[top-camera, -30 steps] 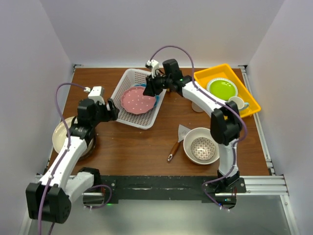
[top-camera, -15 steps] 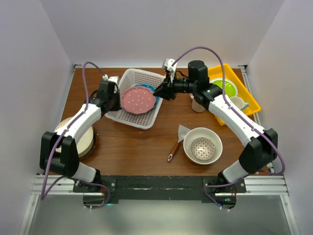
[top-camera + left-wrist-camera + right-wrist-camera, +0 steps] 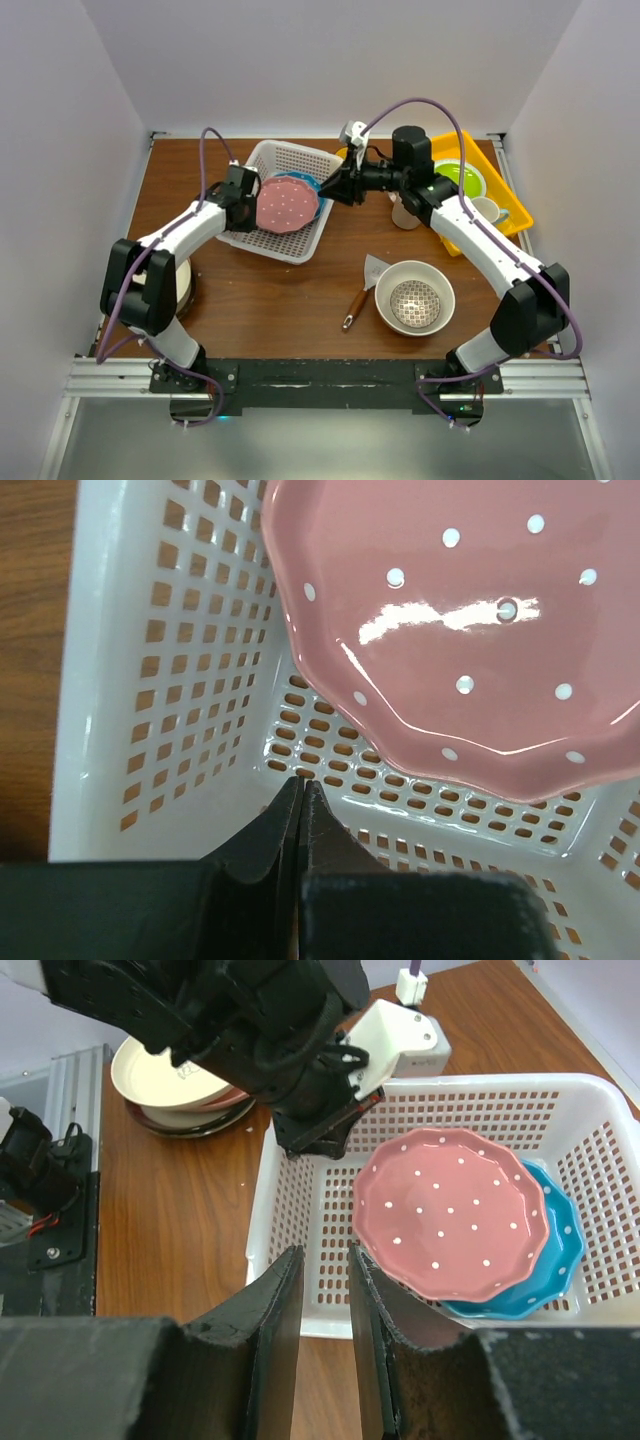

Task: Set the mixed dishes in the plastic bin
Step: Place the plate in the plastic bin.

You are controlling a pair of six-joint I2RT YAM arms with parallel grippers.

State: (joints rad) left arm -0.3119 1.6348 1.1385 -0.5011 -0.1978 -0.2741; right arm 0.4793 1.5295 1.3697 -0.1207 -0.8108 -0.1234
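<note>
Pink white-dotted scalloped plate [image 3: 450,1210] sits in the white lattice plastic basket [image 3: 300,1210], face up, overlapping a blue dotted plate [image 3: 545,1260] that shows at one side, so it probably sits slightly tilted. It's round, so no real long axis. The basket's long axis runs far-to-near, near end skewed left.

Left gripper [image 3: 302,785] is pinched fully closed and empty, inside the basket between the left wall and the pink rim. Right gripper [image 3: 325,1260] is outside the basket's right rim, with a narrow gap and nothing between the fingers.

Risks:
- A sideways left sweep clips the rim, and the plate slides or clatters on the blue one.
- Closed tips snag the lattice and drag the basket.
- Both arms crowd one basket, so they could collide.
</note>
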